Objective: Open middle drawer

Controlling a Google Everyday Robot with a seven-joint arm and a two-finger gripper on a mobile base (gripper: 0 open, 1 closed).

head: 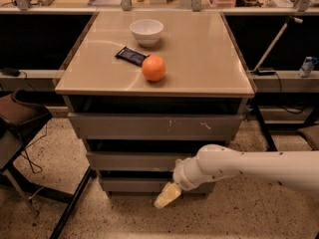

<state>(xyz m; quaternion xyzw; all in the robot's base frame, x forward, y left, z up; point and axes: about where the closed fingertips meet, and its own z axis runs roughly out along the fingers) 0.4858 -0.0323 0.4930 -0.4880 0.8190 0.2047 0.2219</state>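
Just below the middle drawer [134, 161] hangs the gripper [167, 195], jaws closed; orange [153, 67], bowl [146, 31] above.

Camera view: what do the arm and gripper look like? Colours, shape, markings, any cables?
The arm is a smooth, rounded white tube with scattered small dark dots, narrowing to a ringed white wrist collar. The gripper is pale cream-yellow and tapered, low in front of the narrow grey bottom drawer front. No cables show on it.
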